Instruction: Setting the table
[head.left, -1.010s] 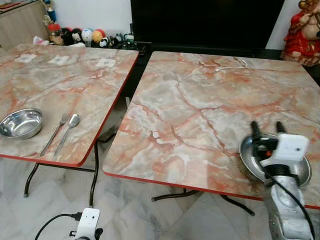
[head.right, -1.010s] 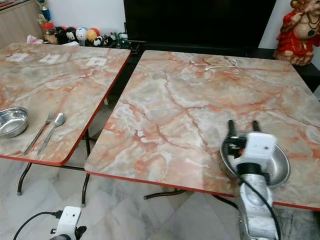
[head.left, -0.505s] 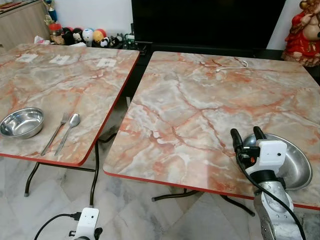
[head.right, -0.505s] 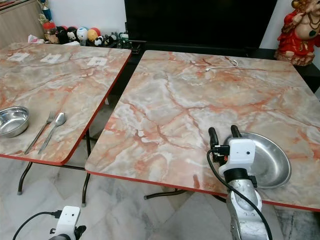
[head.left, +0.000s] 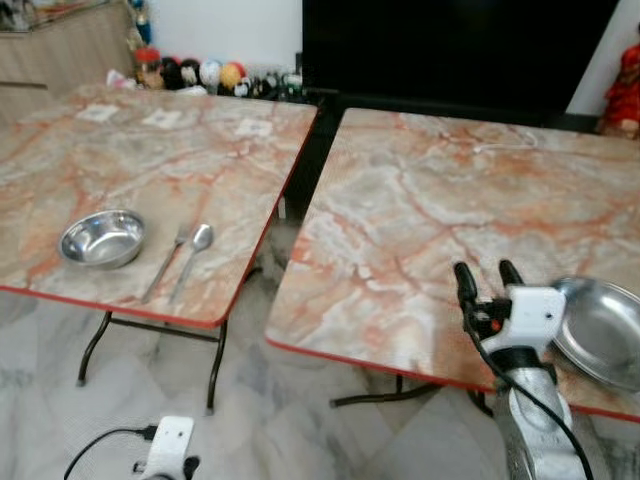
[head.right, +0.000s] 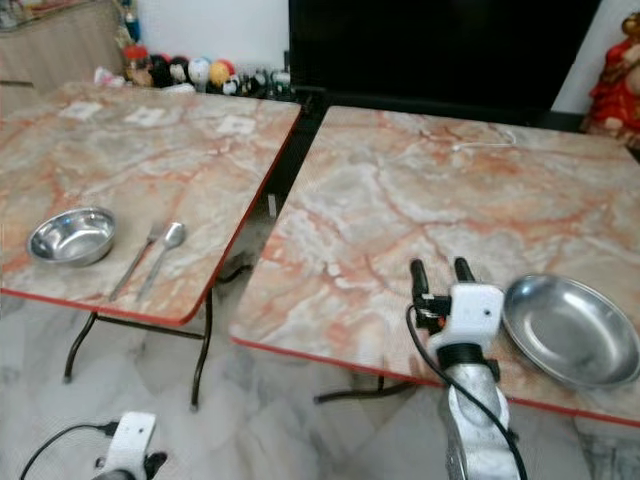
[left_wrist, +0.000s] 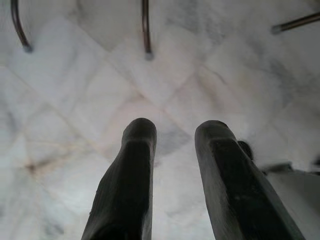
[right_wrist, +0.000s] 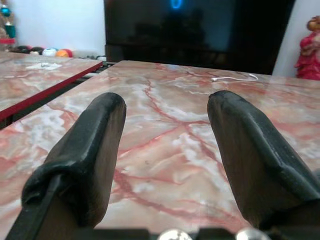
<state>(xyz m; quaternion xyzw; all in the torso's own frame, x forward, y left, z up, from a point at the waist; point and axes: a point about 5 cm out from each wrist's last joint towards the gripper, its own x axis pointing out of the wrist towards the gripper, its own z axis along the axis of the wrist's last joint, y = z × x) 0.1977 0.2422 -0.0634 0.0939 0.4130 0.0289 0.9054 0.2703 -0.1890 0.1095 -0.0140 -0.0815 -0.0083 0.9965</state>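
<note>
The right gripper (head.right: 443, 272), fingers spread and empty, hovers just beside the steel plate (head.right: 570, 330) lying on the right table (head.right: 400, 200), probably because the plate is placed.

Two tables stand side by side with a gap between them, the left table (head.left: 120, 170) and the right table (head.left: 440, 210). On the left table, near its front edge, a bowl (head.left: 101, 238) sits left of a fork (head.left: 165, 262), with a spoon (head.left: 190, 260) just right of the fork. On the right table, a plate (head.right: 570, 329) lies near the front right corner and a cable (head.right: 484, 143) lies near the back edge. Toys (head.left: 205, 76) line up behind the left table.
</note>
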